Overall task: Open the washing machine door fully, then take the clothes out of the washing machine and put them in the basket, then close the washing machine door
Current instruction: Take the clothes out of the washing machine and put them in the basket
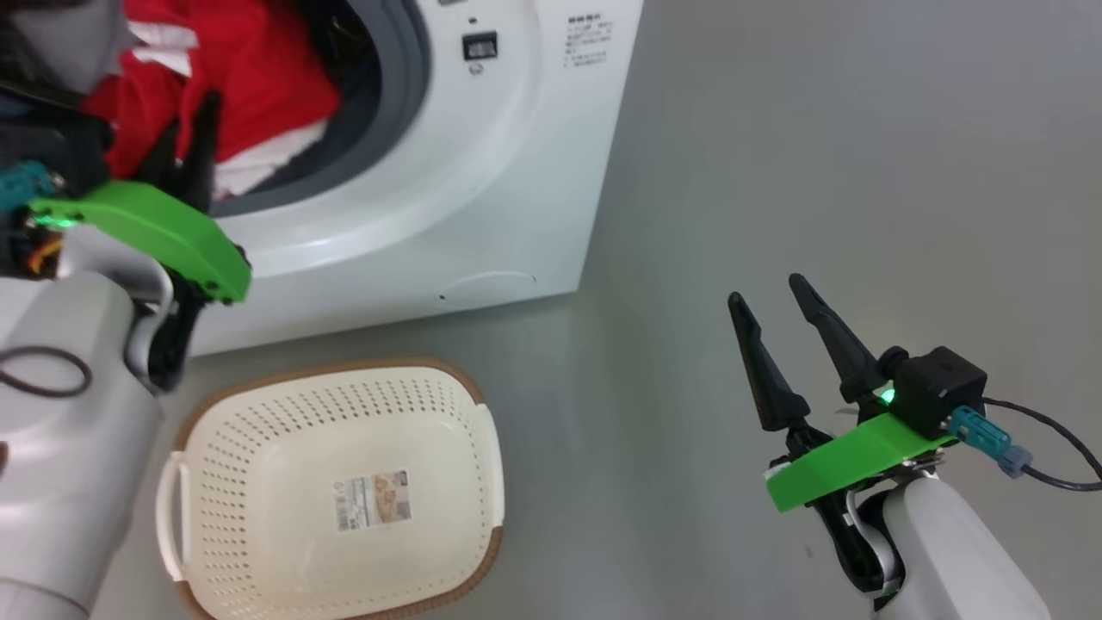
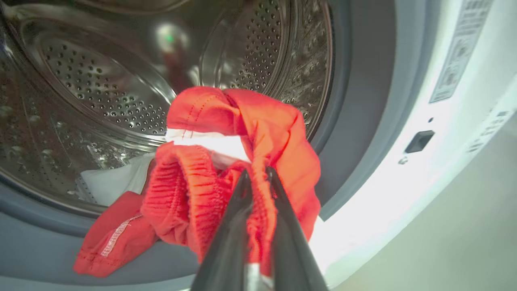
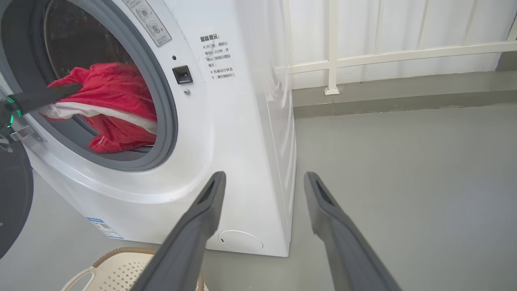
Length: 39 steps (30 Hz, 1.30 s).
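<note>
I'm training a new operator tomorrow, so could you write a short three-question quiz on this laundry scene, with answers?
1. True or false: the basket already holds some of the clothes.
2. Pick one. The left end effector is:
A. open, above the basket
B. shut on the clothes at the mouth of the washing machine
C. open, deep inside the drum, touching nothing
3. Fill in: the right end effector, over the floor, is ___ (open or shut).

Key
1. False: the basket holds no clothes.
2. B
3. open
</note>
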Available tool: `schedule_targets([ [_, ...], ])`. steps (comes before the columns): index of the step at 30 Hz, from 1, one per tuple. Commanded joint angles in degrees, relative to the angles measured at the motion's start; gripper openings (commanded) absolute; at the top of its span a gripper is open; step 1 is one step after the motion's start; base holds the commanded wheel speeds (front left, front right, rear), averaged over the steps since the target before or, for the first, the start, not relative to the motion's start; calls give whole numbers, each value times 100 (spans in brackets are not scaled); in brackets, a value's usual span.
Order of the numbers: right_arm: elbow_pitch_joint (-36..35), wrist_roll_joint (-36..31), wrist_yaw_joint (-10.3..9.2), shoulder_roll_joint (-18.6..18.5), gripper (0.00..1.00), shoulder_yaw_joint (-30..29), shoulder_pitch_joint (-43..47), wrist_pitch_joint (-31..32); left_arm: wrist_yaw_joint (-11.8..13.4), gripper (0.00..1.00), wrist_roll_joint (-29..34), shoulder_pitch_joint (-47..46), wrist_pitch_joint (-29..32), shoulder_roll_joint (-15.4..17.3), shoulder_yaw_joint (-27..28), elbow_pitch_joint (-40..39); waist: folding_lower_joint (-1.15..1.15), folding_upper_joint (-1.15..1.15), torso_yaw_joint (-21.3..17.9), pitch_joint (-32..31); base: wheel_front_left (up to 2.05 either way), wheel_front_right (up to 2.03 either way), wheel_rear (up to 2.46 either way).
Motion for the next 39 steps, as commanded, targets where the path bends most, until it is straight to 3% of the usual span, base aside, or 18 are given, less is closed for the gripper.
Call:
schedule_targets([
  [1,-105,119,37,-48,100,56,60,-36,15,0,74,75,-65,277,153,-287,0,0,328,-442,0,0,0],
  [9,-54,211,37,-183,100,-24,247,-36,392,0,176,1107,-69,418,332,-1756,0,0,599,-950,0,0,0],
  [19,6,328,37,-283,100,65,437,-36,1221,0,134,2465,226,865,410,-3922,0,0,735,-1295,0,0,0],
  [25,17,396,37,-379,100,185,414,-36,1625,0,79,3244,333,958,380,-4716,0,0,692,-1306,0,0,0],
  [31,18,397,37,-405,100,260,362,-36,1676,0,34,3650,202,852,325,-4663,0,0,595,-1137,0,0,0],
  [39,-47,345,37,-466,100,289,234,-36,1248,0,18,3660,-5,551,282,-3536,0,0,425,-711,0,0,0],
])
